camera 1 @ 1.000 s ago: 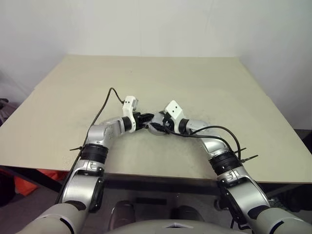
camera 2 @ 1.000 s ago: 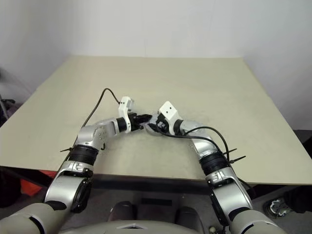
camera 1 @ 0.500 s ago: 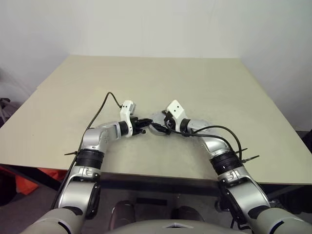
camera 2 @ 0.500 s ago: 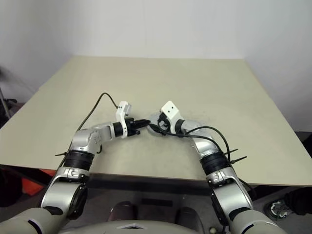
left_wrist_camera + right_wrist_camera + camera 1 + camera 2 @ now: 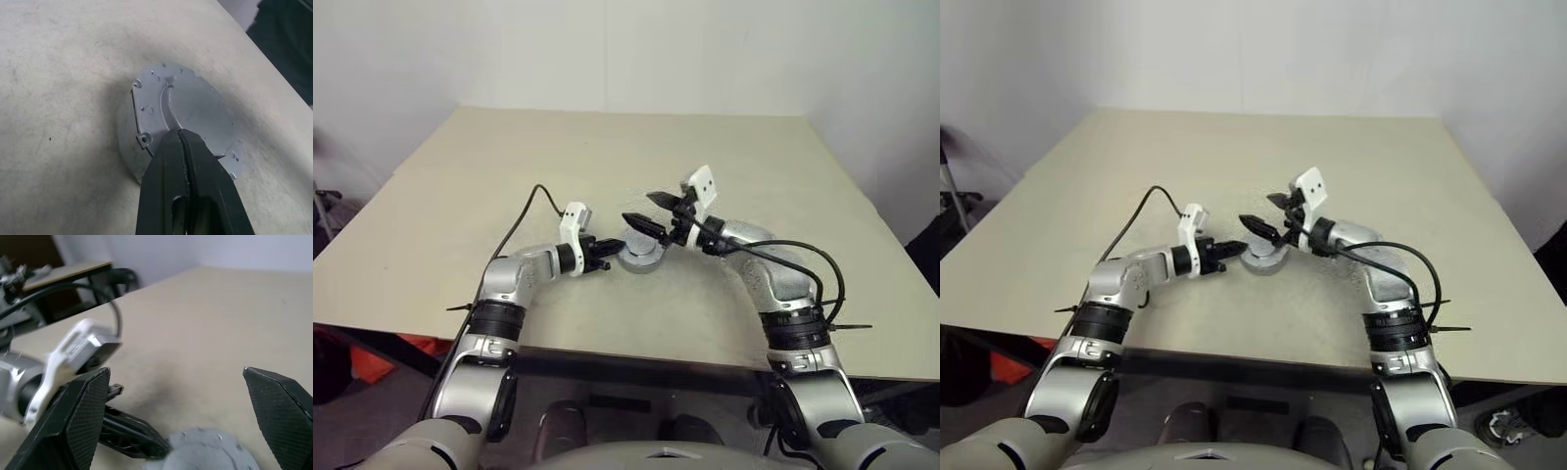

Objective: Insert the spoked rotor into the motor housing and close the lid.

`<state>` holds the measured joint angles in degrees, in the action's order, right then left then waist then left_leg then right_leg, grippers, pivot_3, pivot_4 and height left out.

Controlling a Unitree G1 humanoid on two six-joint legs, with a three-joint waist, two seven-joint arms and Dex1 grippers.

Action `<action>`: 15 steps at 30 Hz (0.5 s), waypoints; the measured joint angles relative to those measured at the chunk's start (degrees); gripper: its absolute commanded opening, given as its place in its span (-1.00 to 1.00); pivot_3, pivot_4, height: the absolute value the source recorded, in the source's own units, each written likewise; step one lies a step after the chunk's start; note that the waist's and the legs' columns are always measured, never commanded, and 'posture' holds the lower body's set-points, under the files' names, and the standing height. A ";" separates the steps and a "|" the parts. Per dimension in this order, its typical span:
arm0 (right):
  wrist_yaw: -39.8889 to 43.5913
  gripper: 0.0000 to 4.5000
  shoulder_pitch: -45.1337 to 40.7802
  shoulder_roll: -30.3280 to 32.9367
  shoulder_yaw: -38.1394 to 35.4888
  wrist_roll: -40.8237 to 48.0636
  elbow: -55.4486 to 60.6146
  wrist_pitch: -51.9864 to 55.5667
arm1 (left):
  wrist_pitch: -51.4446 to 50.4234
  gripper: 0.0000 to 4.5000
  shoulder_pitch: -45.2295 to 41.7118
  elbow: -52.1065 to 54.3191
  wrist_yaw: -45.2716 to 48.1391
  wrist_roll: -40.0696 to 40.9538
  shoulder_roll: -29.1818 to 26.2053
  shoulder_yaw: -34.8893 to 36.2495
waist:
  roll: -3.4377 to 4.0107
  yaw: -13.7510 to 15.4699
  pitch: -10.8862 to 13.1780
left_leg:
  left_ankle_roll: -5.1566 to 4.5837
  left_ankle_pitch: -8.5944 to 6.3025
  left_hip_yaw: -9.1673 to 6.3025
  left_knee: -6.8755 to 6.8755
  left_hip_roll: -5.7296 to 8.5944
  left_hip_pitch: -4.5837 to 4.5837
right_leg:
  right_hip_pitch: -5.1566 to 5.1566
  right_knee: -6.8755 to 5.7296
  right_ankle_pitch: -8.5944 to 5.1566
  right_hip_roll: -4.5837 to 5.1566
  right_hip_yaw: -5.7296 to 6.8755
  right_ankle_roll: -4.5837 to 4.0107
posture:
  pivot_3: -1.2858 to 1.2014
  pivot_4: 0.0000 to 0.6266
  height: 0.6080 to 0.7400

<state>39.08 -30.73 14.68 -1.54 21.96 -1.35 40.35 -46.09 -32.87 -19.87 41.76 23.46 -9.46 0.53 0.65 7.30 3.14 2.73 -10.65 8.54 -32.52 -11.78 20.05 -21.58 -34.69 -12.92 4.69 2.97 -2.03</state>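
My left claw [image 5: 182, 147] is pressed together, tips at the edge of the lid [image 5: 188, 110], which sits on the motor housing [image 5: 638, 257] mid-bench [image 5: 460, 196]. My right claw [image 5: 654, 211] is spread wide, empty, hovering just above the housing.

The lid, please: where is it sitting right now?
The lid lies on top of the motor housing mid-table, between the shut left gripper and the open right gripper.
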 measured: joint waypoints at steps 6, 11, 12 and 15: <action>-8.54 0.99 0.23 1.87 -5.11 1.63 -4.81 16.88 | 0.09 -1.00 -0.10 -0.16 0.39 -0.04 0.23 -0.07 | 0.00 0.33 0.00 | 0.16 0.09 0.00 0.15 0.08 0.01 | -0.04 0.03 -0.03 0.05 0.00 0.06 | 0.03 -1.00 1.00; -10.41 0.99 2.69 2.52 -7.79 4.07 -3.71 25.89 | 0.40 -1.00 -0.06 -0.16 0.43 -0.13 0.39 -0.14 | 0.01 0.57 0.00 | 0.18 0.10 0.00 0.23 0.08 0.01 | -0.06 0.04 -0.08 0.06 0.00 0.12 | 0.03 -1.00 1.00; -10.53 0.99 2.76 2.52 -8.18 4.67 -3.18 26.90 | 0.51 -1.00 -0.04 -0.16 0.42 -0.18 0.40 -0.17 | 0.02 0.58 0.00 | 0.18 0.11 0.00 0.24 0.09 0.00 | -0.06 0.04 -0.08 0.07 0.00 0.13 | 0.03 -1.00 1.00; -11.31 0.99 2.82 1.62 -9.23 6.34 -1.53 30.20 | 0.73 -1.00 -0.03 -0.16 0.32 -0.40 0.48 -0.33 | 0.02 0.62 0.00 | 0.22 0.13 0.00 0.25 0.08 -0.04 | -0.04 0.04 -0.20 0.07 0.00 0.34 | 0.03 -1.00 1.00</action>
<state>27.77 -27.91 16.30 -10.77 28.30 -2.87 70.55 -45.36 -32.91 -20.04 42.08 23.06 -8.98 0.20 0.67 7.92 3.14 2.95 -10.52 8.54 -32.27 -11.70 20.01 -21.62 -34.65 -13.12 4.76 2.97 -1.69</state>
